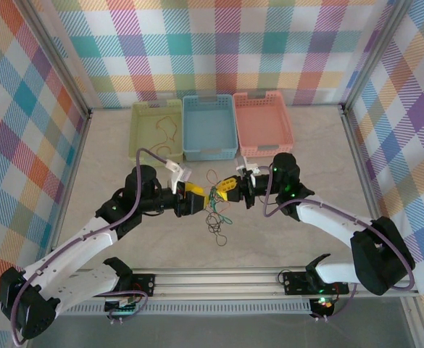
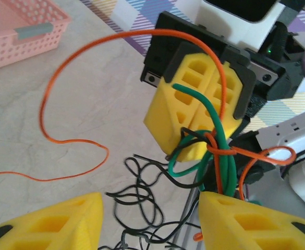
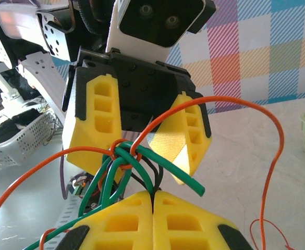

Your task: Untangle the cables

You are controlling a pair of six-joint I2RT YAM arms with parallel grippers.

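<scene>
1. Looking at the tangle of thin orange, green and black cables (image 2: 220,151) first: bunched into a tight knot held up in the air between the two arms, with loose black curls and one long orange loop trailing down to the pale marbled tabletop (image 2: 89,114).
2. Right gripper (image 3: 152,200): yellow fingers pressed tight together, pinching the cables right at the tips, so basically working as the anchor.
3. Left gripper (image 2: 151,205): yellow fingers spread roughly halfway, gripping nothing, pointed nose to nose at the right one.
4. Key bit: knot straight ahead of the left jaws and just past their tips. Sits off-centre though, toward the right-hand finger in the left wrist view, not in the middle of the gap.
5. Green and orange strands below the knot running mostly top to bottom, so standing across the closing line of the left fingers. Decent setup for a pinch, probably.
6. Best guess for the next move: creep forward, shift a touch sideways to centre one strand, close just under the knot, then pull away from the anchor.
7. Hunch on the risk: catching green and orange together and only cinching the knot tighter.
</scene>
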